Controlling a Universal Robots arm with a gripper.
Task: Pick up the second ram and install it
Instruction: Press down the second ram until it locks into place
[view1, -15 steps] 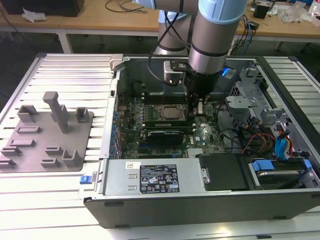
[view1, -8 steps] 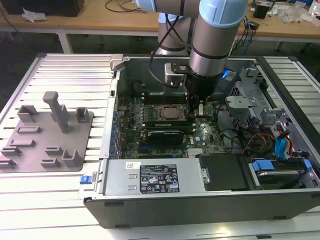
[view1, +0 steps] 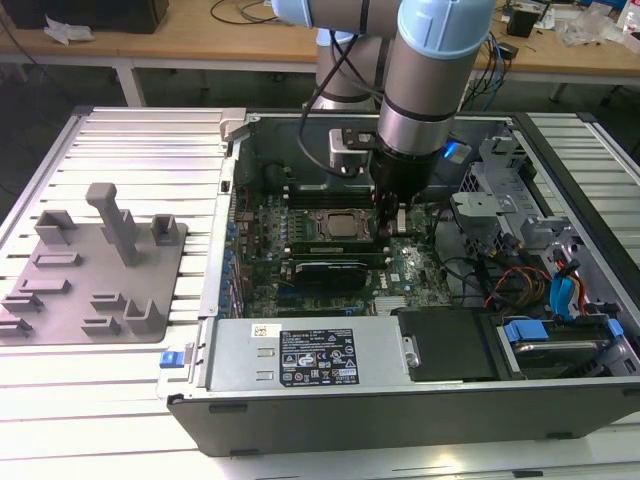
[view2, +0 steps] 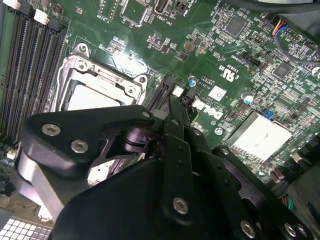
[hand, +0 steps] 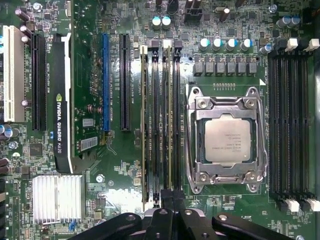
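In the first wrist view the second ram (hand: 167, 125) stands on edge in a black slot beside the processor socket (hand: 227, 141), a thin green stick seen from above. Another green stick (hand: 143, 125) sits two slots away. My gripper (hand: 170, 196) is at one end of the second ram, its fingers drawn together over the stick's top edge. The second wrist view has the black fingers closed to a narrow tip (view2: 173, 102) just above a slot's white end clip (view2: 178, 91). From outside, the gripper (view1: 385, 212) reaches down into the open computer case (view1: 230, 240).
A black graphics card (hand: 62, 100) and a silver heatsink (hand: 56, 197) lie beyond the filled slots. Empty black slots (hand: 290, 115) flank the socket's other side. A grey fixture plate (view1: 95, 270) lies at the exterior view's left; loose cables (view1: 520, 285) fill the case's right.
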